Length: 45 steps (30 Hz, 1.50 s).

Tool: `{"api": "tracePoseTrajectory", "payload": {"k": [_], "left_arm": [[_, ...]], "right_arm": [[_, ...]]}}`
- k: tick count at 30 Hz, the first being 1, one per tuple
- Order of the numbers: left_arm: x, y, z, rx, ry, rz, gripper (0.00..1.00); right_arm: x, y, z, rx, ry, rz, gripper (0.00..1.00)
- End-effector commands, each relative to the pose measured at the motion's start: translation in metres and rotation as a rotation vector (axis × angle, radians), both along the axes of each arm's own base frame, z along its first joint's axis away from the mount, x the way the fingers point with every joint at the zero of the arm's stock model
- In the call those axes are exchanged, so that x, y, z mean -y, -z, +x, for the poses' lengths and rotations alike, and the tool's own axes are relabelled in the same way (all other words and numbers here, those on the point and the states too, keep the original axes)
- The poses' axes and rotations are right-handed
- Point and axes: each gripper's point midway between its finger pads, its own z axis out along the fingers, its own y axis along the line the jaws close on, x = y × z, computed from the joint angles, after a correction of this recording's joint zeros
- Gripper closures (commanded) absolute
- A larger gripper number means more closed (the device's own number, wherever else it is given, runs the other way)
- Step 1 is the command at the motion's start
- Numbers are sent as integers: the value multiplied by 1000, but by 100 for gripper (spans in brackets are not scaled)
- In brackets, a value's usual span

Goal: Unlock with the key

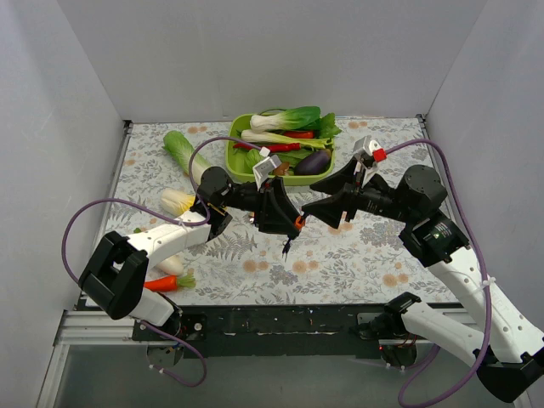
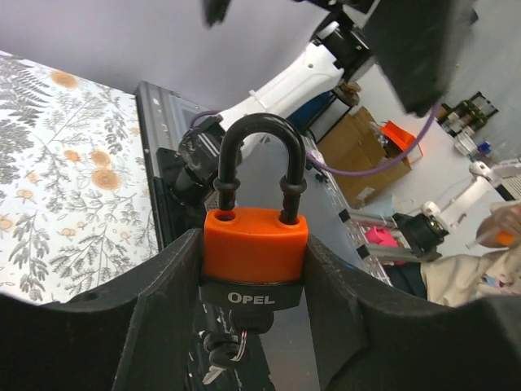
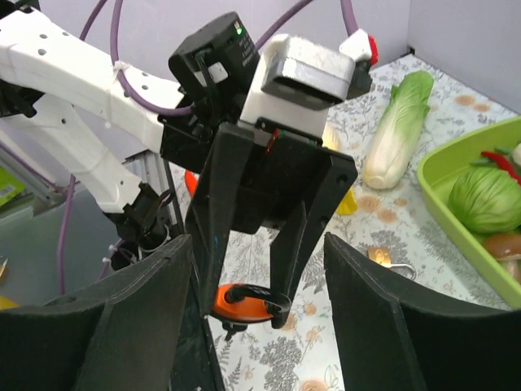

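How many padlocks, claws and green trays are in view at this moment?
Padlocks: 2 (orange padlock, gripped by the left claw; brass padlock, lying loose)
Claws: 2 (left claw, right claw)
Green trays: 1 (green tray)
Total: 5

L jaws clamped, R jaws wide

Bright even light, soft shadows; wrist views blurred near edges.
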Motion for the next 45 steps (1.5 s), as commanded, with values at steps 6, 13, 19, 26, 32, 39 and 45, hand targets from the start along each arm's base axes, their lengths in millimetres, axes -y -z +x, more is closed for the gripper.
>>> {"api": "tracePoseTrajectory", "payload": {"k": [6, 13, 19, 26, 32, 39, 45], "left_arm": [[-8, -26, -16, 70, 93, -66, 100], [-4, -24, -10, 71, 53, -62, 100], [-1, -23, -4, 81, 11, -59, 100], [2, -18, 7, 86, -52, -33, 100], [4, -14, 12, 103, -69, -5, 100], [2, -16, 5, 109, -16, -7, 100], [-1, -21, 0, 120, 1, -20, 100]], "right_arm": [[-1, 5, -21, -47, -104, -36, 31], [-3, 12, -28, -75, -157, -44, 37], [-2, 22, -27, -106, -146, -63, 47], [1, 33, -23, -127, -109, -93, 52], [4, 44, -13, -131, -49, -122, 51], [3, 32, -12, -92, -60, -113, 38], [1, 52, -6, -125, -53, -155, 37]]}}
